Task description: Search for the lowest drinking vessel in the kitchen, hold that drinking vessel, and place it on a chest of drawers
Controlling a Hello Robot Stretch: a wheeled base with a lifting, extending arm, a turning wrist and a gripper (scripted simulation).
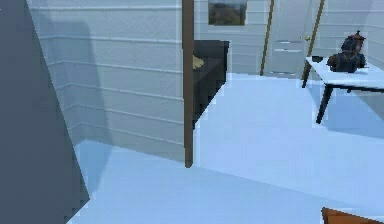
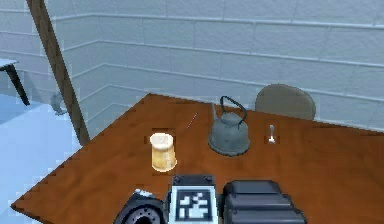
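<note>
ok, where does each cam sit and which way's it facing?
Forward view: on the robot, facing ahead and somewhat down at a dark post and white table; own body: none.
Arm side view: on the robot's body, facing sideways over a brown table with cup and kettle; own body: marker square, gripper, bottom edge.
Shared: brown table's corner at forward view's bottom right; likely white table's leg at arm side view's left.

pincer point(image 2: 142, 210): at bottom edge, left of white marker point(image 2: 195, 200) | hold: cannot tell
</note>
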